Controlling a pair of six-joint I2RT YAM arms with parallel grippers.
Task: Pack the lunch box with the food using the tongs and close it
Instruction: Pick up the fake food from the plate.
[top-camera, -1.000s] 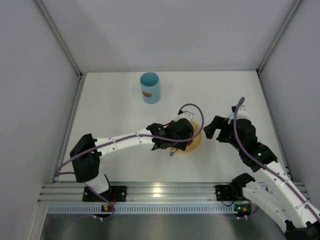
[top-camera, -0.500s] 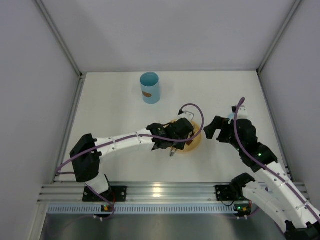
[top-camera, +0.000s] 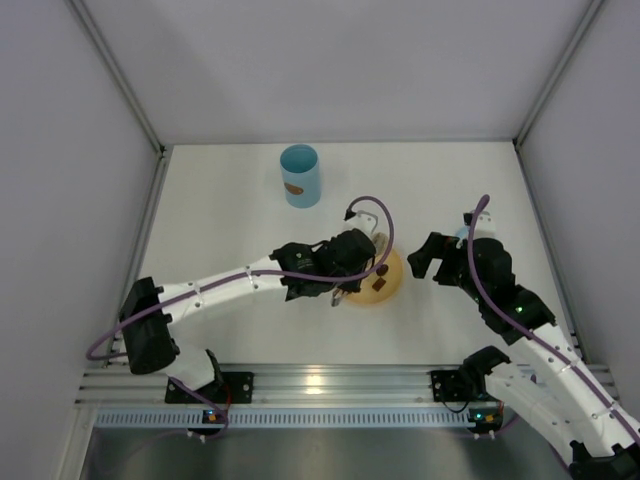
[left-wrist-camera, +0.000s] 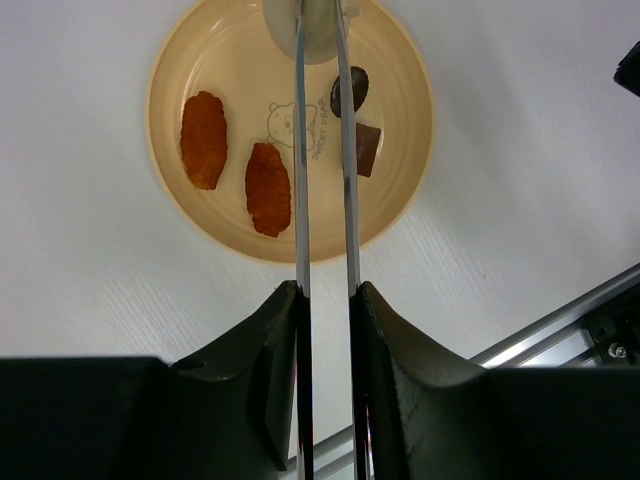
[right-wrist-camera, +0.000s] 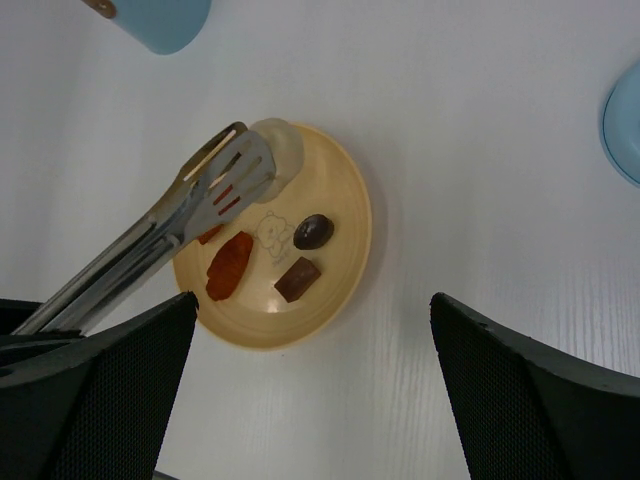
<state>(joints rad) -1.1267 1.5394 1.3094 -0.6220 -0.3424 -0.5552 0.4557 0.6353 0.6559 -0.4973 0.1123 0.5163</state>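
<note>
My left gripper (left-wrist-camera: 325, 295) is shut on the tongs (left-wrist-camera: 299, 150), one finger pressing each slim arm; the arms run almost parallel out over the yellow plate (left-wrist-camera: 230, 60). A cream round piece (left-wrist-camera: 318, 25) is pinched between the tong tips over the plate's far rim. On the plate lie two reddish-brown ovals (left-wrist-camera: 203, 140) (left-wrist-camera: 268, 188), a dark oval piece (left-wrist-camera: 349, 90) and a brown square chunk (left-wrist-camera: 366, 150). The light blue lunch box (top-camera: 300, 175) stands upright and open, farther back and to the left. My right gripper (right-wrist-camera: 312, 300) is open and holds nothing, just right of the plate (top-camera: 390, 285).
A light blue round thing (right-wrist-camera: 625, 120) shows at the right edge of the right wrist view, partly cut off. Grey walls enclose the white table (top-camera: 230, 230) on three sides. An aluminium rail (top-camera: 320, 380) runs along the near edge.
The left arm has raised its gripper a little over the plate, uncovering more of the plate. The right arm has stayed put.
</note>
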